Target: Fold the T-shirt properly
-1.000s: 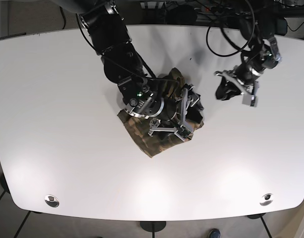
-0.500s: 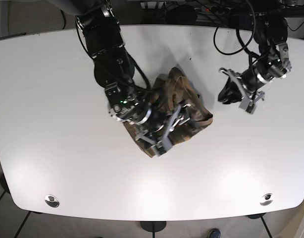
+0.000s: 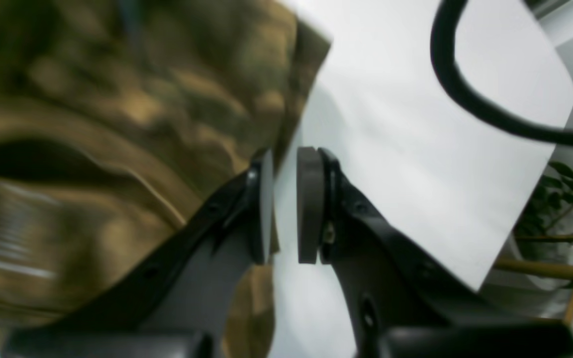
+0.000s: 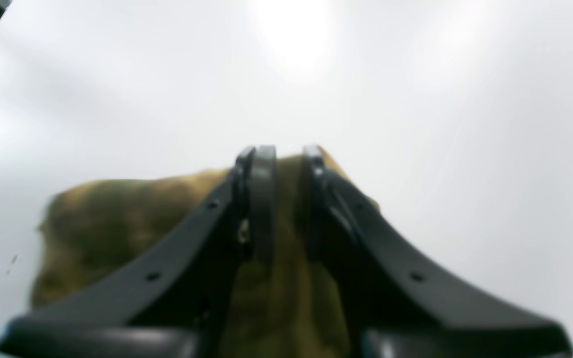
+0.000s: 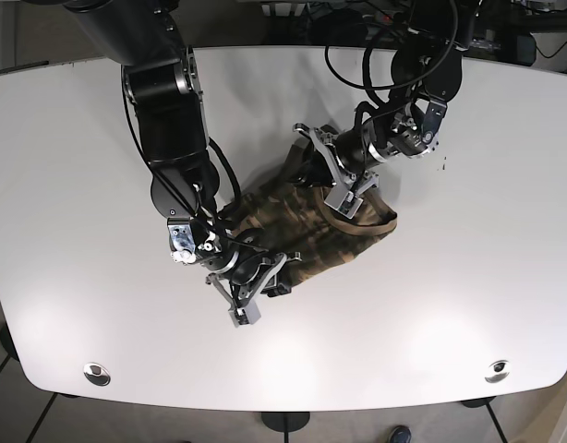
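My right gripper has its jaws drawn close with a fold of the T-shirt clamped between them; in its wrist view the olive cloth fills the narrow gap and spreads out behind the fingers. In the base view that gripper sits at the shirt's lower-left end, at the edge nearest the front of the table.

My left gripper has its pads nearly together, a thin gap left between them. Through that gap I see only white table, and the cloth lies against the outer side of one pad, so I cannot tell whether any fabric is pinched. In the base view this gripper is at the shirt's upper-right end.

The T-shirt lies bunched and wrinkled near the middle of the table, stretched on a diagonal between the two grippers. A black cable arcs over the table beyond the left gripper.
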Robot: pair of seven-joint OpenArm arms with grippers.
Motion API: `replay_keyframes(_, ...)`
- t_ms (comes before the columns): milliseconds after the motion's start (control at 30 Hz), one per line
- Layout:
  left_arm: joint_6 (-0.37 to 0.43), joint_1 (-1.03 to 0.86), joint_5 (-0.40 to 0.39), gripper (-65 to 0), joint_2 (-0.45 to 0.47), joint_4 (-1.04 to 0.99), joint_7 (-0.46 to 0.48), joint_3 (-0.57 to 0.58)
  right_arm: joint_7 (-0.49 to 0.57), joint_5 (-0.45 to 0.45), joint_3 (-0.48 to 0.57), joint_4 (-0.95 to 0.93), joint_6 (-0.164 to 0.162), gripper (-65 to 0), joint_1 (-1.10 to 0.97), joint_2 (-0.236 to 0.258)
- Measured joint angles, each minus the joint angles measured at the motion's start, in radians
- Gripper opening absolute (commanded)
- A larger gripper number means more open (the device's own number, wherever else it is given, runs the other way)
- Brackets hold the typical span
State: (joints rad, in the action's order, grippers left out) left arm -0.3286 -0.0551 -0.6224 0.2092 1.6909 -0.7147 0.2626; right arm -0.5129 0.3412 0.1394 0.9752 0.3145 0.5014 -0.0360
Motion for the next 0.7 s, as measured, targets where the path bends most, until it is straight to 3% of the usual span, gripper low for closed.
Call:
replay_keyframes(233,0.006,-0.009,0.000,-56.9,0.041,-0.148,0.015,-0.007,0.156,0.005,0.002,-0.186,0.004,-56.9,0.013,0.028)
replay_keyframes(300,-0.008,0.012,-0.024,-56.9,0.061,-0.203,0.078,0.003,0.171,0.004,0.002,-0.187,0.003,-56.9,0.002,0.042)
replay_keyframes(433,-0.020,0.088,-0.042,-56.9,0.097,-0.295,0.107,0.001,0.193,0.019,0.002,-0.182,0.003,-57.4,-0.028,0.082)
replay_keyframes(567,-0.027,0.252,-0.053,-56.9,0.134,-0.477,0.121,0.000,0.189,0.021,-0.002,-0.021,-0.001,-57.4,-0.149,0.111)
replay_keyframes(633,-0.024,0.326,-0.022,-56.8,0.146,-0.555,0.122,-0.002,0.163,0.020,0.000,0.061,0.004,-57.4,-0.209,0.130)
replay_keyframes(700,-0.012,0.393,0.079,-56.8,0.143,-0.617,0.111,-0.003,0.133,0.019,0.000,0.135,0.006,-57.4,-0.262,0.134)
